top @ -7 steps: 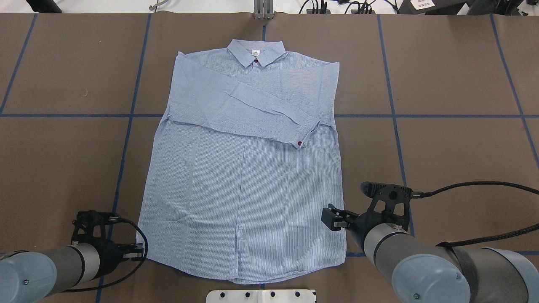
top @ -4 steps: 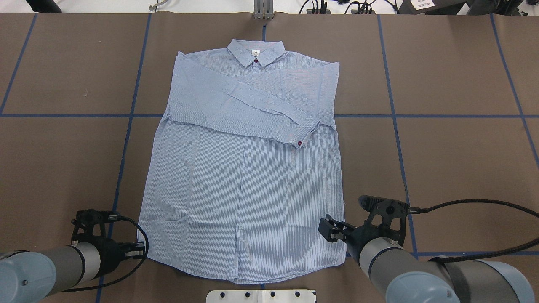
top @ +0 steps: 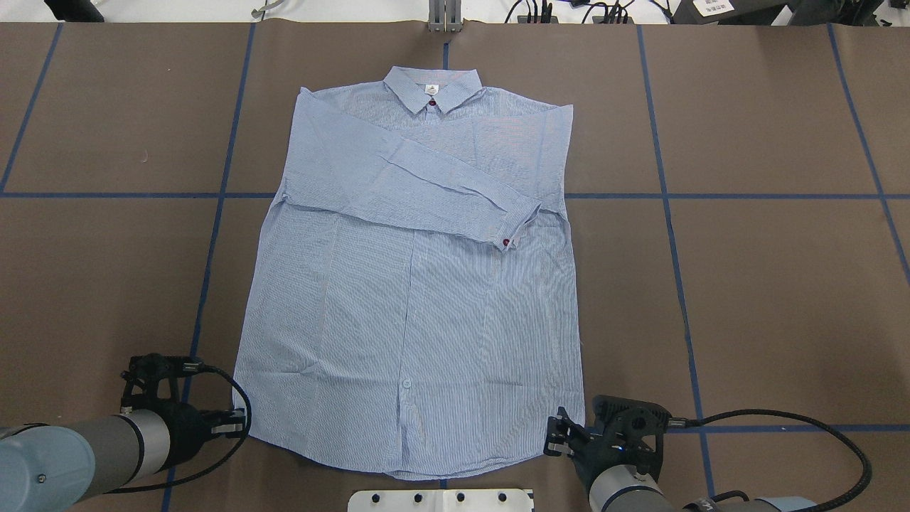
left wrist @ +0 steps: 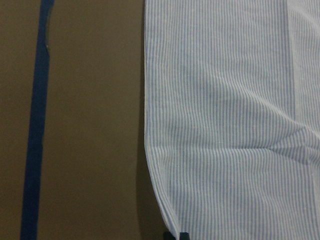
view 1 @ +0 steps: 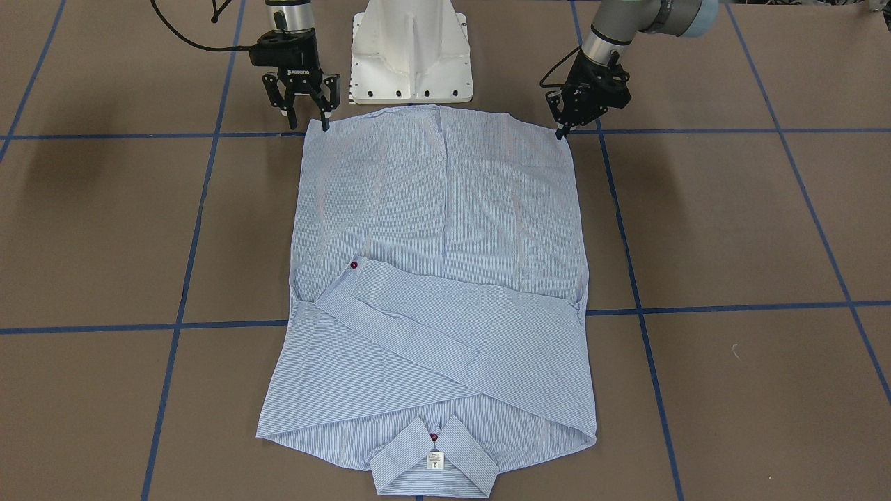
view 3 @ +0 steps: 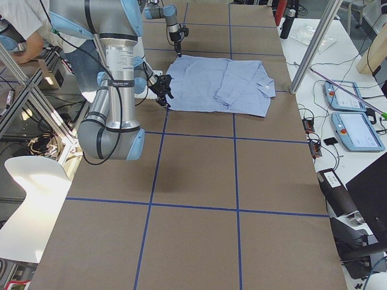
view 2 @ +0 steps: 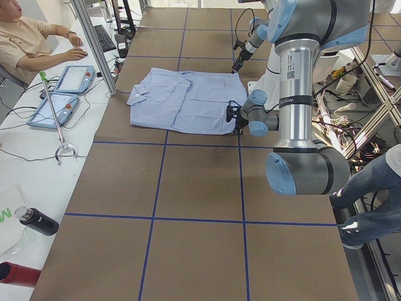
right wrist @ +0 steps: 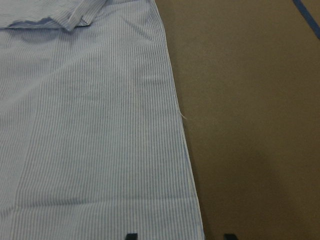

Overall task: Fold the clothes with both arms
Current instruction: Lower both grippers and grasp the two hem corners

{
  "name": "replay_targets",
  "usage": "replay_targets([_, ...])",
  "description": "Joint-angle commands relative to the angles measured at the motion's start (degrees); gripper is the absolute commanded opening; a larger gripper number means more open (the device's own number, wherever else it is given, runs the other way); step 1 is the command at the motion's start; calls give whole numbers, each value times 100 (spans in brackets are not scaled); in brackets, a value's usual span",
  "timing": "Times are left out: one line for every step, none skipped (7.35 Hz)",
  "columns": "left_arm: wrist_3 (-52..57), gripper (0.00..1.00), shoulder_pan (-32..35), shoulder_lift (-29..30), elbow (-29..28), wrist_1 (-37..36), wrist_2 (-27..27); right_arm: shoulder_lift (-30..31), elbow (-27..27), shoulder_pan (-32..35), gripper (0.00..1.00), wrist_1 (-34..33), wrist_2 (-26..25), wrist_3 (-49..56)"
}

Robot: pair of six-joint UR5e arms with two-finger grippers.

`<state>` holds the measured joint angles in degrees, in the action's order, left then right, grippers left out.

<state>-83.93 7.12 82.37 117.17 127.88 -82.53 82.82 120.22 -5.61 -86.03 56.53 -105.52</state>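
Observation:
The light blue striped shirt [top: 412, 299] lies flat on the brown table, collar far from me, with a sleeve folded across the chest. It also shows in the front view [view 1: 445, 243]. My left gripper [top: 240, 423] sits at the near left hem corner. In the left wrist view its tips [left wrist: 180, 235] are together at the shirt [left wrist: 225, 125] edge, so it looks shut on the hem. My right gripper [top: 554, 439] is open at the near right hem corner. In the front view [view 1: 307, 124] its fingers straddle the corner. In the right wrist view, the fingertips [right wrist: 131, 235] flank the shirt edge [right wrist: 185, 150].
The white pedestal base [view 1: 411, 49] stands just behind the hem, between the arms. Blue tape lines [top: 668, 195] cross the table. In the left side view an operator [view 2: 31, 37] sits by tablets [view 2: 59, 94] past the collar end.
My right gripper has moved back toward me along the shirt's right edge, down to the hem corner. The left gripper and the shirt have stayed put.

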Motion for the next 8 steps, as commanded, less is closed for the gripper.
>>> replay_targets([0,0,0,-1,8,0,0,-20,-16,-36,47,-28,260,23])
replay_targets([0,0,0,-1,-1,0,9,-3,36,-28,45,-63,427,67])
replay_targets([0,0,0,-1,-1,0,9,-2,37,-19,44,-72,473,111])
replay_targets([0,0,0,8,-1,0,9,-29,20,-36,39,-72,464,111])
replay_targets([0,0,0,8,-1,0,9,-11,-33,-54,36,-80,464,111])
replay_targets([0,0,0,8,-1,0,9,-20,-51,-54,36,-81,456,111])
replay_targets([0,0,0,16,8,9,9,-46,-155,-71,35,-81,447,102])
replay_targets([0,0,0,42,16,9,9,-90,-182,-71,24,-81,447,102])
